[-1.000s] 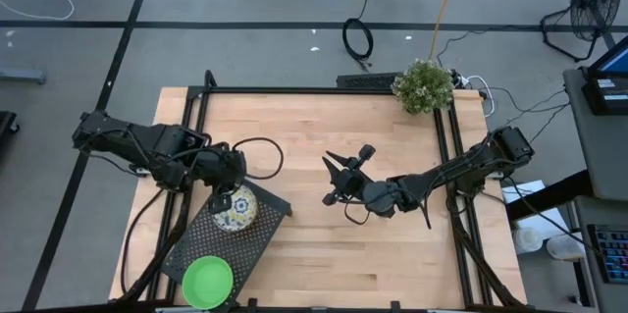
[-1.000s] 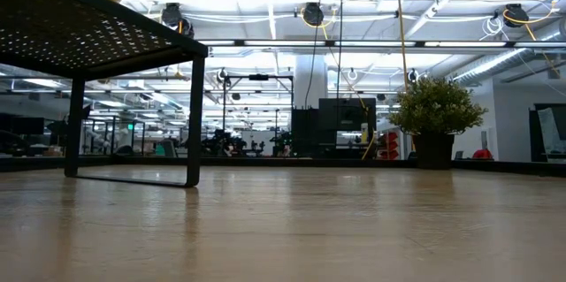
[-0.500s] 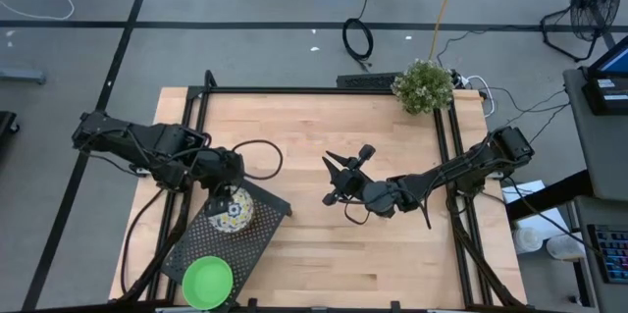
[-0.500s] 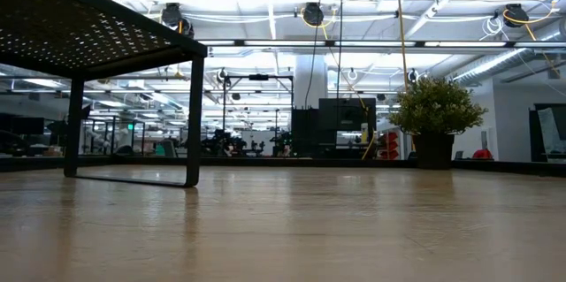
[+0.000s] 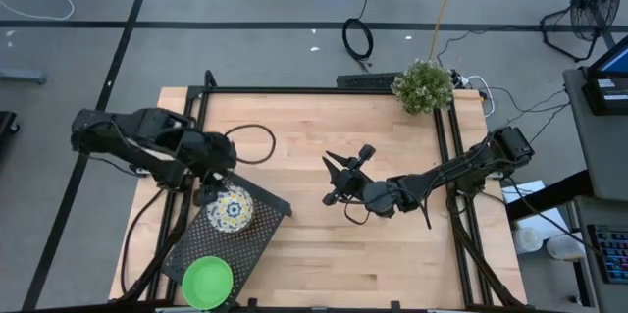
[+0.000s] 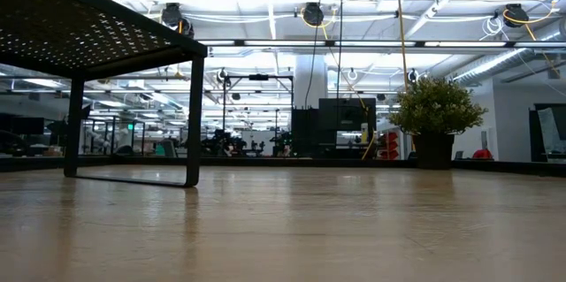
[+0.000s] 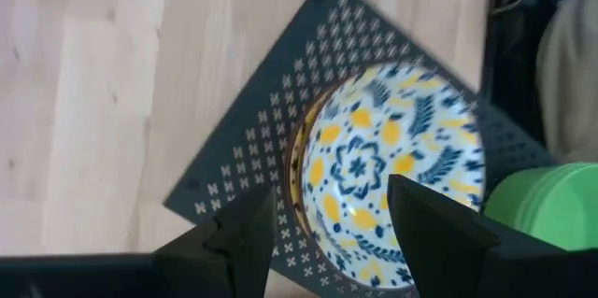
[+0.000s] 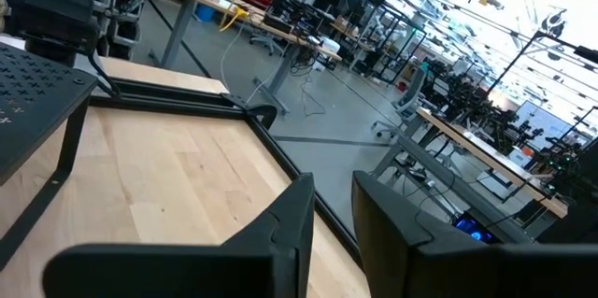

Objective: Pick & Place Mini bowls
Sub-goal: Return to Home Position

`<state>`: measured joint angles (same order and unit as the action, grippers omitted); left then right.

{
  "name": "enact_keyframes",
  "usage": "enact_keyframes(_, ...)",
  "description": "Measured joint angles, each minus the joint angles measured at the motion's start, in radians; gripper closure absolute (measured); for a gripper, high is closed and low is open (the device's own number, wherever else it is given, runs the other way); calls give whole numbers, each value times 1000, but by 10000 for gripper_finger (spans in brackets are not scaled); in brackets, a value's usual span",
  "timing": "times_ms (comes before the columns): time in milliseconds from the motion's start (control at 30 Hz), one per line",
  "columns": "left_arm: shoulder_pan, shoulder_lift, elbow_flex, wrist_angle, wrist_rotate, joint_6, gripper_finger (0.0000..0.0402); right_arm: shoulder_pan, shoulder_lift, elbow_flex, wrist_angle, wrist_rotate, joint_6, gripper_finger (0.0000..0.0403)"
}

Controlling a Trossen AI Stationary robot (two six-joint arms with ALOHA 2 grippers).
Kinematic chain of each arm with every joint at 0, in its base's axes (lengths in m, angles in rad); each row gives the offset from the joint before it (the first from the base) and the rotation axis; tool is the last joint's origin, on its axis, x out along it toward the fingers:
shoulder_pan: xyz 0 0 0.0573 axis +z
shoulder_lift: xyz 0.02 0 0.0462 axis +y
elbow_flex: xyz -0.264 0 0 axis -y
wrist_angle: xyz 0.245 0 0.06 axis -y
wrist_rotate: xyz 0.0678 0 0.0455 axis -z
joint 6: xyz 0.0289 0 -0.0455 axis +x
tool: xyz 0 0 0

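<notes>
While the left gripper (image 7: 329, 206) hangs just over the patterned bowls (image 5: 234, 210), its fingers are spread wide and hold nothing. That stack sits on the mesh shelf (image 5: 260, 239), with the green bowls (image 5: 208, 281) at the shelf's other end. The right gripper (image 5: 328, 180) waits mid-table, fingers parted and empty.

I see the flowered bowls (image 5: 233, 210) nested in one stack, open side up, on the black shelf (image 5: 260, 242), near its far end. They are white with blue and yellow flowers. The green bowls (image 5: 208, 281) sit stacked, open side up, at the shelf's near end, apart from them.
</notes>
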<state>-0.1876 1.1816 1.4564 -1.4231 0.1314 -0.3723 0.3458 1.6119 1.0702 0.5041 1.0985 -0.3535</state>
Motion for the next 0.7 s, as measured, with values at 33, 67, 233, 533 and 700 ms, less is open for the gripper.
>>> enact_keyframes(33,3,0,22,-1,-1,12,192,0,0,0,0,0,0,337)
enact_keyframes(67,7,-4,44,-1,-1,22,192,0,0,0,0,2,0,337)
enact_keyframes(233,26,-28,161,6,-46,68,192,13,-2,0,0,4,1,337)
enact_keyframes(533,73,-201,230,-28,-388,152,192,94,-91,0,-15,4,-27,337)
enact_keyframes(700,74,-370,107,208,-433,190,192,143,-149,0,-8,-1,-141,337)
